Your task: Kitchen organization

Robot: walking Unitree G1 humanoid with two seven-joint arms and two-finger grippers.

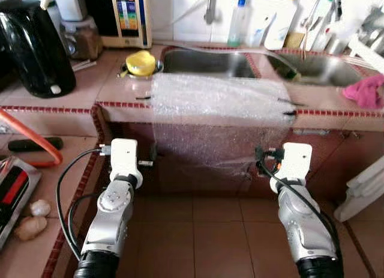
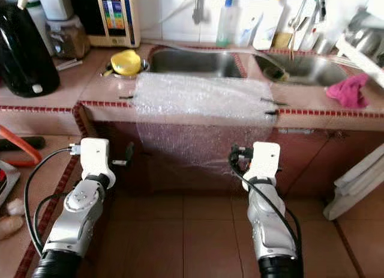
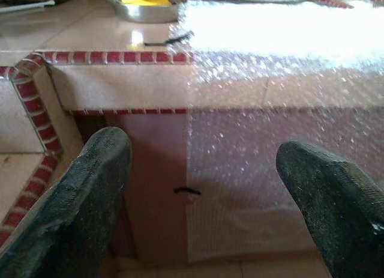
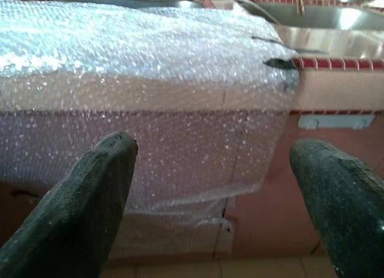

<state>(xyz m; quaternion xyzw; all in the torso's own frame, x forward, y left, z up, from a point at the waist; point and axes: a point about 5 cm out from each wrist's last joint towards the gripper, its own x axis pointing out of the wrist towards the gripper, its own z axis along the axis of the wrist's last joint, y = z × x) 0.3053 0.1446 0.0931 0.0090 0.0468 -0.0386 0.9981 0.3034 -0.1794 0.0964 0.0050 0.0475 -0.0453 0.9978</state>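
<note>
You are facing a tiled counter [image 1: 78, 89] with a sheet of bubble wrap [image 1: 216, 104] draped over its front edge: the upper part lies flat on the counter in front of the left sink basin [image 1: 207, 62], and the rest hangs down over the cabinet face below. Your left end effector [image 3: 198, 194] is held low in front of the cabinet, near the sheet's left hanging edge, with its fingers [image 3: 78, 194] spread wide and nothing between them. Your right end effector [image 4: 222, 200] is likewise spread and empty, aimed at the lower right part of the hanging sheet. A yellow item [image 1: 141, 62] sits in a metal bowl just left of the sink, a black kettle [image 1: 36, 47] stands farther left, and a pink cloth [image 1: 365, 90] lies on the counter at the right.
</note>
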